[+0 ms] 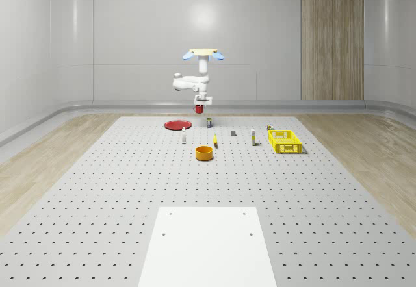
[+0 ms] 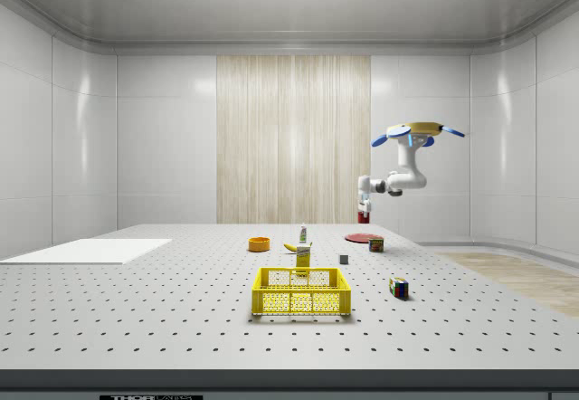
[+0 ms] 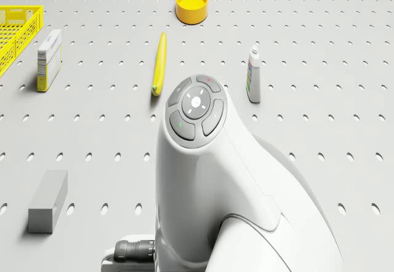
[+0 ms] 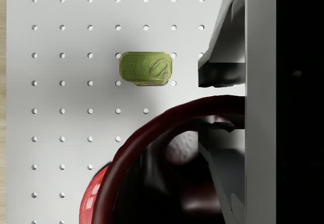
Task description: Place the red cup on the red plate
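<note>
The drone (image 1: pixel 203 54) hovers well above the far part of the perforated table (image 1: pixel 97 189), beside the red plate (image 1: pixel 176 124) rather than squarely over it; its arm hangs down with the gripper (image 1: pixel 199 107) raised clear of the table. The gripper is closed on the red cup (image 1: pixel 199 110): in the wrist view the cup's (image 4: pixel 152 178) dark rim sits between the fingers (image 4: pixel 223 74), one of them inside the rim, and a sliver of red plate (image 4: pixel 93 198) shows beneath it. The cup is thus held in the air, near the plate's edge on the whole-scene view's right, not touching it. Surroundings noted: a green tin (image 4: pixel 146 68) stands on the table just beside the plate and almost under the gripper, also seen in the whole-scene view (image 1: pixel 208 123). Nearer the table's middle lie a yellow bowl (image 3: pixel 192 4), a banana (image 3: pixel 159 63), a small white bottle (image 3: pixel 253 74) standing upright, a grey block (image 3: pixel 48 200) and a white carton (image 3: pixel 48 59). A yellow basket (image 1: pixel 285 141) stands toward the edge at the whole-scene view's right, with a coloured cube (image 2: pixel 398 286) near it in the side view. A white mat (image 1: pixel 207 247) covers the near edge. Nothing stands between cup and plate.
</note>
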